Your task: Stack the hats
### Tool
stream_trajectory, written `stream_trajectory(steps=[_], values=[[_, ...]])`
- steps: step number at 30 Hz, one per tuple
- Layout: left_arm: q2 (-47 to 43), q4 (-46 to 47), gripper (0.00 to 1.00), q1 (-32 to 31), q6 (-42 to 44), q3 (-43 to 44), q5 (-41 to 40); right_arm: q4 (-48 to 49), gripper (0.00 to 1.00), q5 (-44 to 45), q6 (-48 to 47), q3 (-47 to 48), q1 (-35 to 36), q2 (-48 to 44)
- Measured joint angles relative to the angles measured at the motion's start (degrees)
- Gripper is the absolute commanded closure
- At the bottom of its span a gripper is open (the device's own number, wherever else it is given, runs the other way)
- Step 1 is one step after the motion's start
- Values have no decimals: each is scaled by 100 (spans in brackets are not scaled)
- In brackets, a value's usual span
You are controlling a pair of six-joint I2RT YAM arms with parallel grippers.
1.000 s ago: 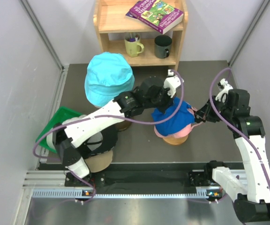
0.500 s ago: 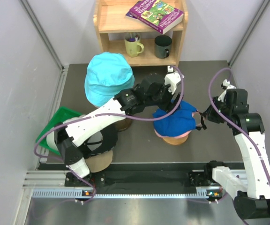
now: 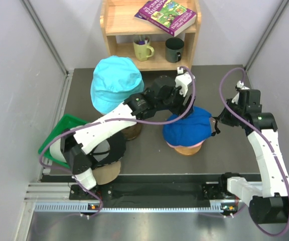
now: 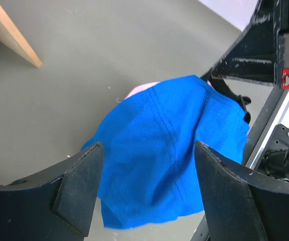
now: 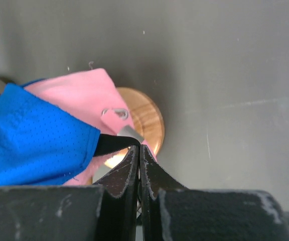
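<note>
A royal blue cap [image 3: 188, 126] [image 4: 169, 150] lies over a pink cap [image 5: 84, 95] on a round wooden stand [image 3: 187, 149] [image 5: 143, 118]. My left gripper [image 3: 183, 111] [image 4: 147, 186] hovers just above the blue cap, open, with nothing between its fingers. My right gripper [image 3: 215, 125] [image 5: 138, 148] is shut on the blue cap's black back strap [image 5: 112, 143] at the cap's right side. A cyan bucket hat [image 3: 115, 83] sits at the back left. A black cap [image 3: 109, 150] on a tan one [image 3: 104, 173] lies near left, partly under my left arm.
A wooden shelf [image 3: 152, 30] at the back holds a green mug [image 3: 143, 49], a dark mug [image 3: 174, 49] and a book [image 3: 167, 15]. A green tray [image 3: 59, 133] lies at the left wall. Grey walls close in both sides.
My left gripper has opened and let go of the blue cap. The cap now lies flatter on the pink one. The right gripper stays shut on the strap.
</note>
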Motion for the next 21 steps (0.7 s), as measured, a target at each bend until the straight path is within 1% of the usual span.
stream_trajectory(steps=[7, 14, 18, 19, 21], values=[[461, 85, 25, 13, -92, 0, 111, 409, 100, -24, -20, -240, -223, 280], [592, 162, 24, 31, -221, -9, -44, 564, 100, -66, -107, -684, -251, 334], [579, 269, 19, 42, -262, -57, -203, 577, 100, -146, -107, -879, -254, 278], [555, 341, 16, 42, -262, -122, -229, 579, 100, -162, -105, -898, -256, 245], [424, 514, 16, 39, -264, -356, -260, 586, 100, -181, -107, -898, -258, 186]])
